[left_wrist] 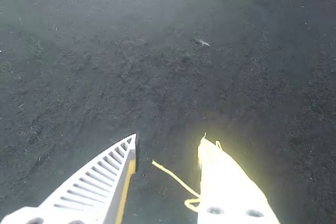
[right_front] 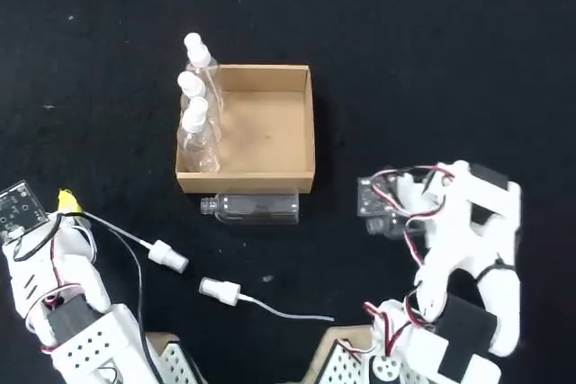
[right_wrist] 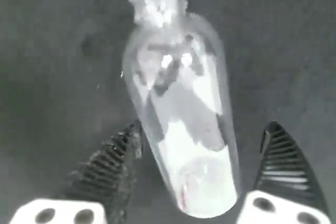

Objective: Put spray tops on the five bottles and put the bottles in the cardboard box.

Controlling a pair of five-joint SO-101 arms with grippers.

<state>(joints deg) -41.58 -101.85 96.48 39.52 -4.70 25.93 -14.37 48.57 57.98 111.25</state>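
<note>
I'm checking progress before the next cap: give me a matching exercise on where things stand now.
1 capped bottles
2 uncapped bottle
3 spray tops
4 left fingers

A lying outside, beside the cardboard box
B nearly shut above bare table
C standing inside the box
D loose near the left arm

Pairs: 1-C, 2-A, 3-D, 4-B

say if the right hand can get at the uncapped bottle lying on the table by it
Probably yes. The uncapped bottle lies between the right hand's open fingers, neck pointing away. Nothing lies across it, and one finger already sits close against its side.
</note>
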